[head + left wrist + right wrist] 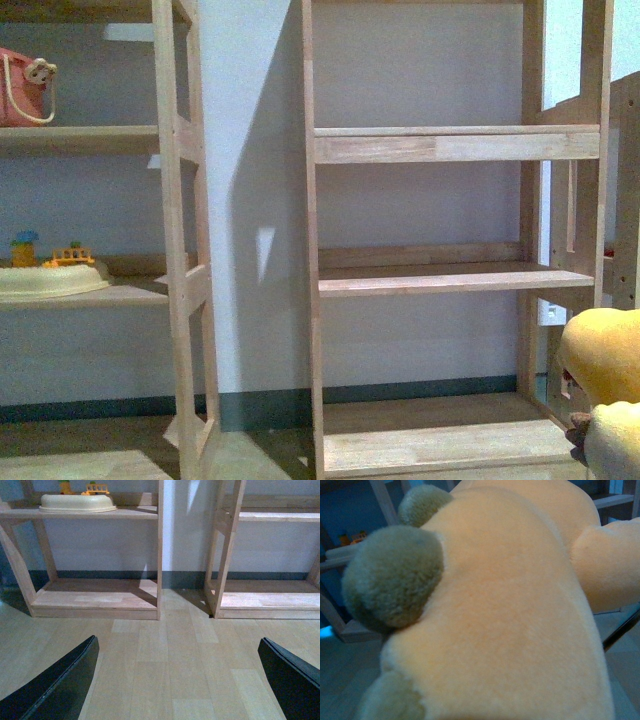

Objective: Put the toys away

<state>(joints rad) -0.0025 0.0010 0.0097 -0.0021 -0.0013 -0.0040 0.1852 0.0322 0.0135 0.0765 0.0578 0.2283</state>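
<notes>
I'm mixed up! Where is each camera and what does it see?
Front: on the robot's body, facing wooden shelves; no arm shows.
Left wrist: on the left arm, facing the floor and shelves; open left claw shows.
Right wrist: on the right arm, filled by the plush toy.
Front and left wrist share the cream tray.

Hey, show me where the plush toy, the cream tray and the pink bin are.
plush toy (510, 610), right wrist view, on its orange-yellow fur.
cream tray (75, 503), left wrist view, on its side wall.
pink bin (12, 100), front view, on its front wall.
</notes>
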